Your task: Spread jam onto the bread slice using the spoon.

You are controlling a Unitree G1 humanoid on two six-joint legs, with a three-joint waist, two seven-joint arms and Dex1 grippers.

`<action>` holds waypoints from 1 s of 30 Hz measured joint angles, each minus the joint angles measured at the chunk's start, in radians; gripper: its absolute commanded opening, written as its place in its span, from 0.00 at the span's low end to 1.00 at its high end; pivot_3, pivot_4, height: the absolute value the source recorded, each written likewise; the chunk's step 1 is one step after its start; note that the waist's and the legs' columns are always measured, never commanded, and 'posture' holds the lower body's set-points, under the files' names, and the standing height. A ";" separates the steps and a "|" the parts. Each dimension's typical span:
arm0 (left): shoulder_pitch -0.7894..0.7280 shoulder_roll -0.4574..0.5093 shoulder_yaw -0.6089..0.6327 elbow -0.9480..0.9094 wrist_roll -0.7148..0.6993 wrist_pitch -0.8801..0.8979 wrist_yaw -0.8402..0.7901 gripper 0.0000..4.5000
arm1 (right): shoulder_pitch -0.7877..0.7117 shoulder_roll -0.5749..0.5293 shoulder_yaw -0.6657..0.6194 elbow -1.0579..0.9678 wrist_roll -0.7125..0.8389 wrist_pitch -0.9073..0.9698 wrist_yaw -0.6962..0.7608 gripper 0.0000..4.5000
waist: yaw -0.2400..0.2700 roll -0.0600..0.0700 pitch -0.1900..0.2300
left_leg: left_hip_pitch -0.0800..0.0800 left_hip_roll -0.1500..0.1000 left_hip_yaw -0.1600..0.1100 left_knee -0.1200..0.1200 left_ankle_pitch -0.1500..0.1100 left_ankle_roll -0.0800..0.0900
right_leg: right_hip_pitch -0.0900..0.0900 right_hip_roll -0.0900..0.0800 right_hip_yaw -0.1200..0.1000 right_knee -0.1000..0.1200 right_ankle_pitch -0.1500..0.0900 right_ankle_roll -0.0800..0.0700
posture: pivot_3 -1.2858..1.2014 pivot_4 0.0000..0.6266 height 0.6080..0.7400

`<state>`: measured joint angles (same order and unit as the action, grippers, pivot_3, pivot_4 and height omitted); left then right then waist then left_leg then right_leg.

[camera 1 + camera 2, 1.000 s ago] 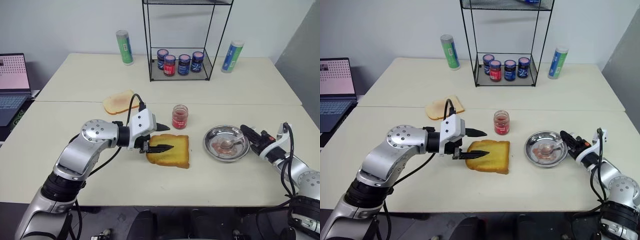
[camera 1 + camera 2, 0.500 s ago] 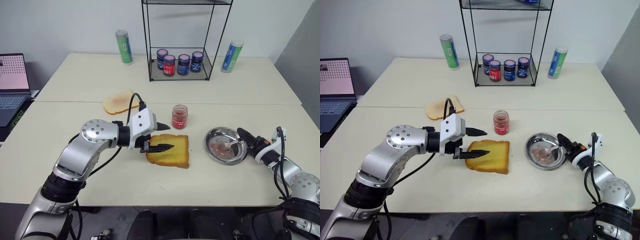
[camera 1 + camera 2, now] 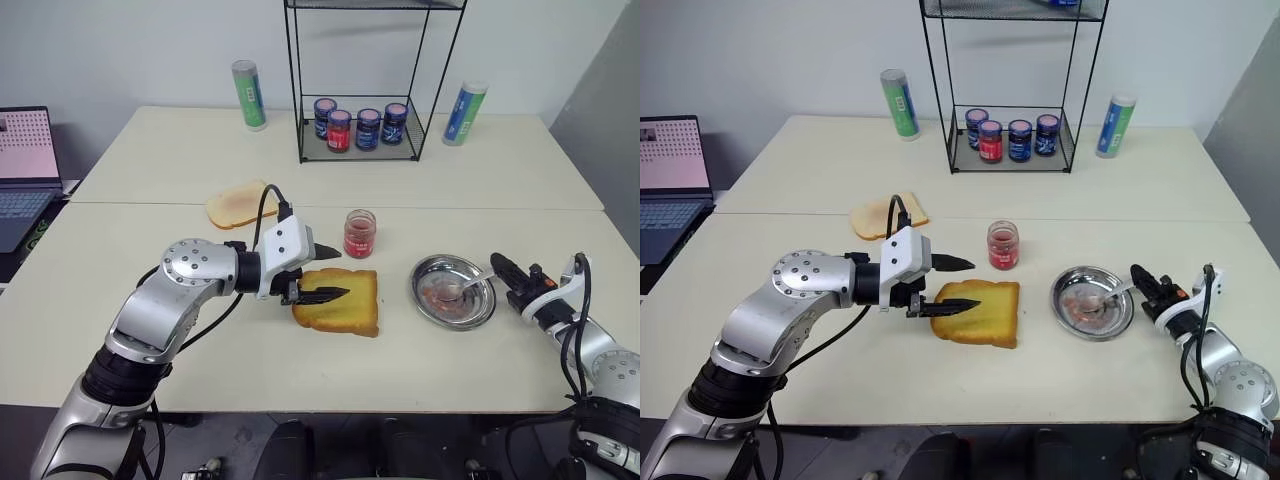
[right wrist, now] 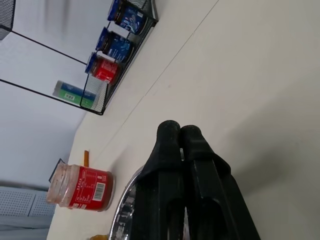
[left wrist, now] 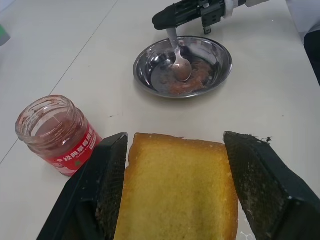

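Note:
The golden bread slice [image 3: 350,308] lies on the table in front of me. My left gripper [image 3: 338,275] reaches in from the left, part open above the slice, not holding it. The open jar of red jam [image 3: 359,233] stands just behind the slice. To the right, the spoon [image 5: 178,62] rests with its bowl in a jam-smeared metal dish [image 3: 414,290]. My right gripper [image 3: 497,263] is shut on the tip of the spoon's handle at the dish's right rim.
A paler bread slice [image 3: 238,203] lies behind my left arm. A wire rack [image 3: 302,110] at the back holds several lidded jars. Tall tubes stand to the left [image 3: 248,95] and right [image 3: 465,112] of it. A laptop [image 3: 25,170] sits at the far left.
The right gripper nudged toward the dish, then drew back to its right rim, with the spoon's bowl staying in the dish. The left gripper and bread slice have not moved.

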<state>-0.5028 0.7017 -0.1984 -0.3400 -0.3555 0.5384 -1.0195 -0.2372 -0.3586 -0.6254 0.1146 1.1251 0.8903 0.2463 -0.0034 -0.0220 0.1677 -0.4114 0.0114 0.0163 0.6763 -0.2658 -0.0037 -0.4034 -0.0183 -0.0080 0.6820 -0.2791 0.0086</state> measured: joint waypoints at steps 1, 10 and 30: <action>0.000 0.000 0.001 0.002 0.000 0.000 0.000 0.71 | 0.001 0.002 0.000 -0.021 0.008 0.006 -0.015 0.01 | -0.001 0.000 0.000 | 0.000 0.000 0.000 0.000 0.000 0.000 | 0.000 0.000 0.000 0.000 0.000 0.000 | 0.52 0.24 1.00; -0.011 0.007 0.182 0.072 -0.089 0.111 0.064 0.71 | -0.338 -0.057 0.138 -0.321 0.098 0.044 -0.195 0.01 | -0.025 0.006 0.004 | -0.001 0.001 -0.002 0.000 0.000 0.000 | -0.002 0.001 -0.002 0.001 0.000 0.000 | 0.52 0.24 1.00; 0.117 -0.157 0.247 0.039 -0.074 0.113 0.353 0.71 | -0.589 0.046 0.778 -0.100 -0.665 -0.358 0.075 0.01 | -0.003 0.003 0.002 | -0.005 -0.001 -0.003 0.001 0.000 0.000 | -0.004 -0.003 -0.003 0.000 0.000 0.000 | 0.52 0.24 1.00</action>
<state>-0.3860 0.5443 0.0484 -0.3013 -0.4294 0.6514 -0.6667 -0.8262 -0.3124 0.1524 0.0149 0.4597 0.5321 0.3210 -0.0065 -0.0188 0.1701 -0.4165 0.0105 0.0136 0.6773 -0.2657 -0.0039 -0.4070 -0.0208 -0.0109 0.6816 -0.2788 0.0084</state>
